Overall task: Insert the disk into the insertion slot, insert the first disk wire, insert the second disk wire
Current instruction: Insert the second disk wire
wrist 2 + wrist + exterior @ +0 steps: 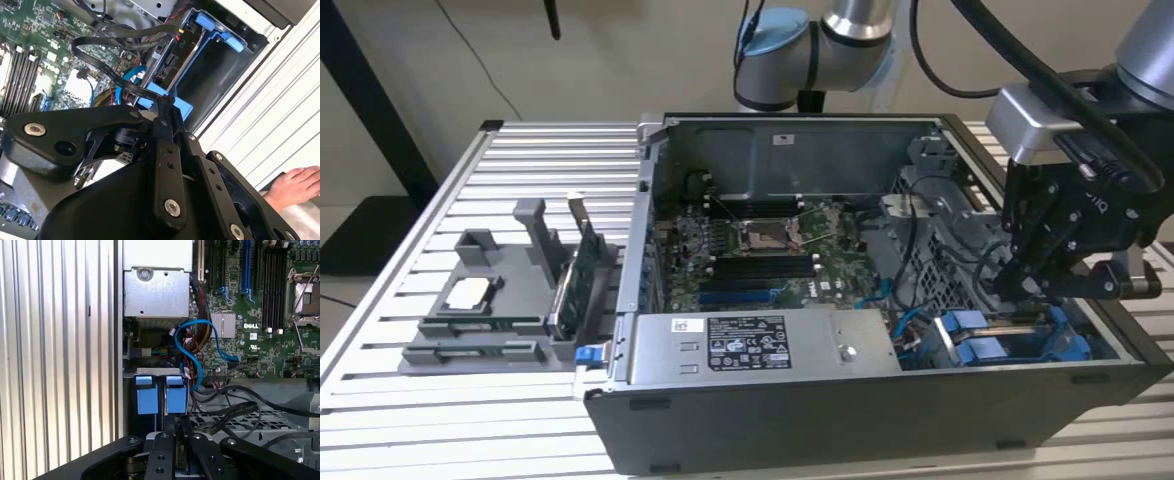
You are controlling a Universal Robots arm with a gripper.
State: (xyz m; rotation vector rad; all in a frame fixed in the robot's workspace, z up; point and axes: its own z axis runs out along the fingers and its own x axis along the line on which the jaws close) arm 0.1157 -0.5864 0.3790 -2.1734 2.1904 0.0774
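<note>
The disk (170, 67) is down in the insertion slot (941, 265), the grey cage with the perforated wall at the exterior view's right end of the open computer case (854, 420). In the second wrist view its connector end faces out, blue frame around it.

Look at the first wrist view: two blue fronts (161, 395) stand side by side in the cage, and I can't tell which one belongs to the disk.

The gripper (1021, 290) is low inside the case, right over that cage. In the second wrist view the gripper (162, 102) has its jaws drawn close together, and the end of a black wire (100, 47) runs in between the tips, just beside the blue frame. That wire loops back over the motherboard (761, 250). In the first wrist view the gripper (179, 425) hangs just short of the blue fronts, with black wires lying across the perforated metal next to it.

A blue cable (200, 340) curls from the board towards the cage. The power supply (761, 345) lies along the case's near wall. Out on the slatted table (520, 160), a grey tray (480, 300) holds spare parts, well apart from the gripper. A person's hand (295, 185) rests on the table beside the case.
</note>
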